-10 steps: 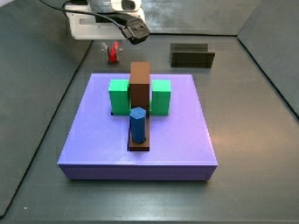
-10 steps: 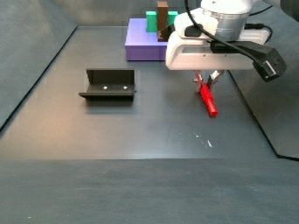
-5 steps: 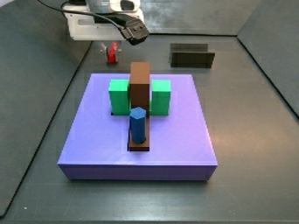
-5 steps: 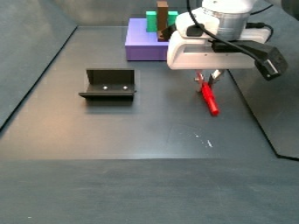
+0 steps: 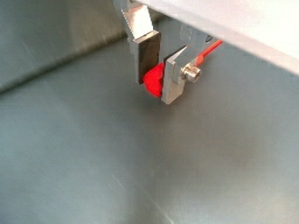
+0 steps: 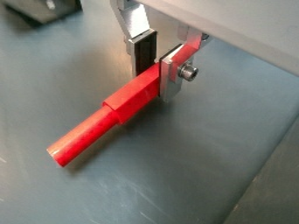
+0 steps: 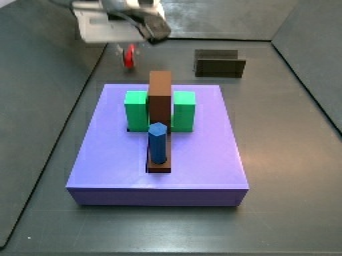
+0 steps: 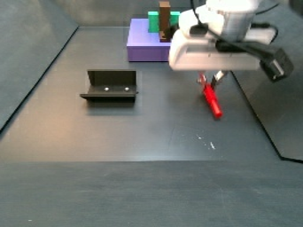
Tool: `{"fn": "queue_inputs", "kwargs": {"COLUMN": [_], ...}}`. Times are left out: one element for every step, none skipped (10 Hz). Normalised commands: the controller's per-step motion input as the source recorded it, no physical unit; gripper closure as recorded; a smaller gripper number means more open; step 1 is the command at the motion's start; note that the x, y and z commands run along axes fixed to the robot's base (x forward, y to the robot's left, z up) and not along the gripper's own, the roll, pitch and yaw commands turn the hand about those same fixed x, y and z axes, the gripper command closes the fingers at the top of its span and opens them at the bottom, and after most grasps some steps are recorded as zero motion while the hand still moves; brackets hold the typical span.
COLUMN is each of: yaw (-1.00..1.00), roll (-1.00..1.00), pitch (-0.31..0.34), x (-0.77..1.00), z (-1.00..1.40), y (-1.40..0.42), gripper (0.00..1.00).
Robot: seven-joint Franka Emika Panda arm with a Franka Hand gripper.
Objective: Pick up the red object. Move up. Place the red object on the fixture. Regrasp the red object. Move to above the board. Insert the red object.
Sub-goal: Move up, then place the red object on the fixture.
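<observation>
One gripper (image 6: 156,59), jaws clamped on the red object (image 6: 103,121).
Grip sits beyond the board (image 7: 160,150), well apart from the fixture (image 8: 110,86).

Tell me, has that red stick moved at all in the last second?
Yes, slightly. In a side view the red object, clamped in the gripper, sits a little higher against the board's far edge, so it has been lifted.

White gripper (image 6: 156,63), silver fingers, seemingly black cable.
</observation>
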Motion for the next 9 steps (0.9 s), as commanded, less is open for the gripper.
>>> {"fn": "queue_inputs", "kwargs": {"yaw": [0.04, 0.03, 0.0, -0.09, 0.0, 0.0, 0.0, 0.0, 0.0], "roll": [-0.02, -0.01, 0.0, -0.38, -1.0, -1.0, -1.0, -1.0, -1.0], "pitch": [0.107, 0.089, 0.0, -0.009, -0.086, -0.134, -0.14, -0.143, -0.163], "x": [-0.09, -0.03, 0.03, 0.3, 0.59, 0.62, 0.64, 0.65, 0.65], "z": [0.62, 0.36, 0.0, 0.0, 0.01, 0.0, 0.0, 0.0, 0.0], "y": [-0.02, -0.01, 0.0, 0.02, 0.26, 0.1, 0.07, 0.03, 0.01], "gripper": [1.0, 1.0, 1.0, 1.0, 1.0, 1.0, 1.0, 1.0, 1.0]}}
